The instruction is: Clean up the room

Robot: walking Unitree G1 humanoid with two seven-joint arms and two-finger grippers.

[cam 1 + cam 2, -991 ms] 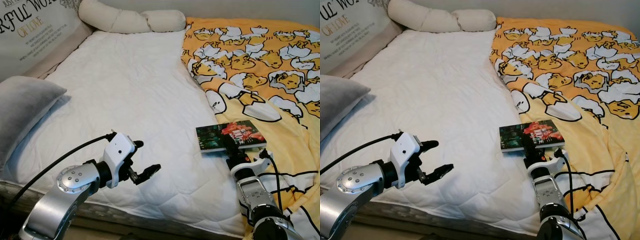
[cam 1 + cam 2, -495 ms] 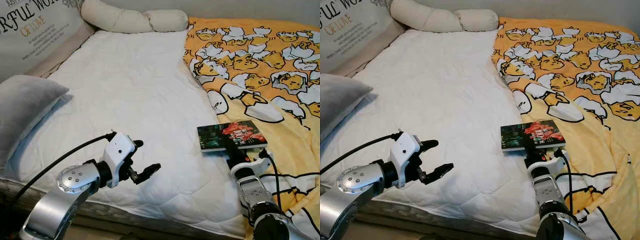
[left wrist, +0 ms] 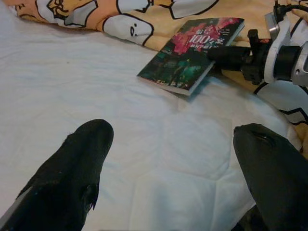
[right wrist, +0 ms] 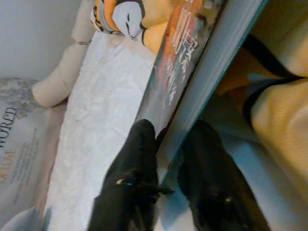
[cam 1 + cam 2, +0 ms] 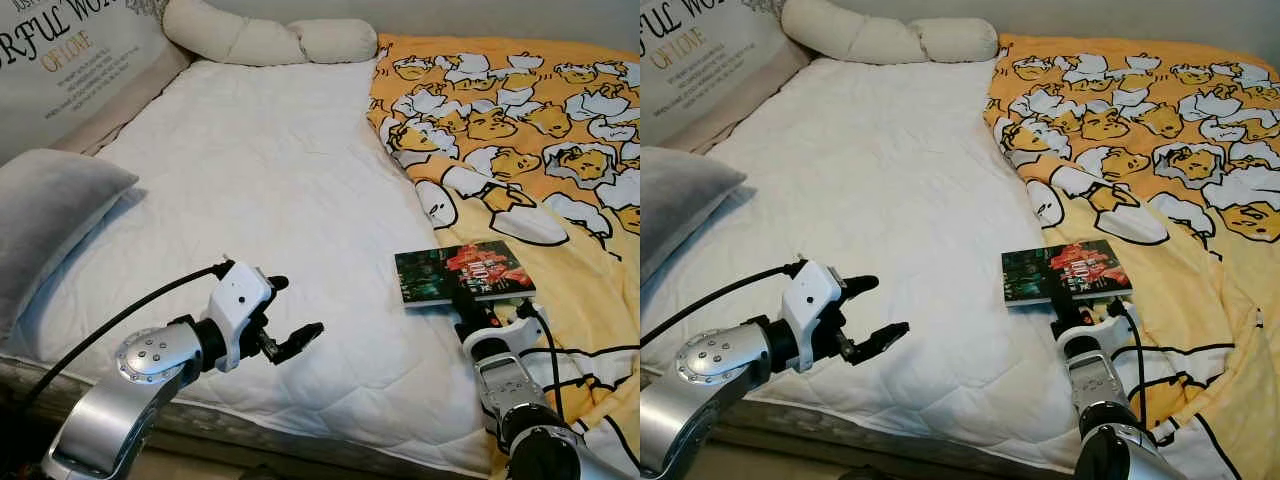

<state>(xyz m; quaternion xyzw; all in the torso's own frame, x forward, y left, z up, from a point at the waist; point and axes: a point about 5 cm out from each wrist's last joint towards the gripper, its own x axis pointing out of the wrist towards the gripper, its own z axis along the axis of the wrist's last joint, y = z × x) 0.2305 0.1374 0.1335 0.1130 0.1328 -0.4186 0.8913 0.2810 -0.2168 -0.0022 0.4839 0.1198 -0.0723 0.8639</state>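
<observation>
At left, our left gripper [image 5: 285, 320] hovers with fingers spread over the white mattress [image 5: 270, 190], holding nothing. Centre-right, the book [image 5: 461, 271] lies flat where mattress meets the yellow blanket [image 5: 540, 130]. Our right gripper [image 4: 166, 144] pinches its near edge, one finger above the cover, one beneath. We judge the book light and stiff, its glossy cover perhaps slippery; a deeper hold near the spine should steady it.
</observation>
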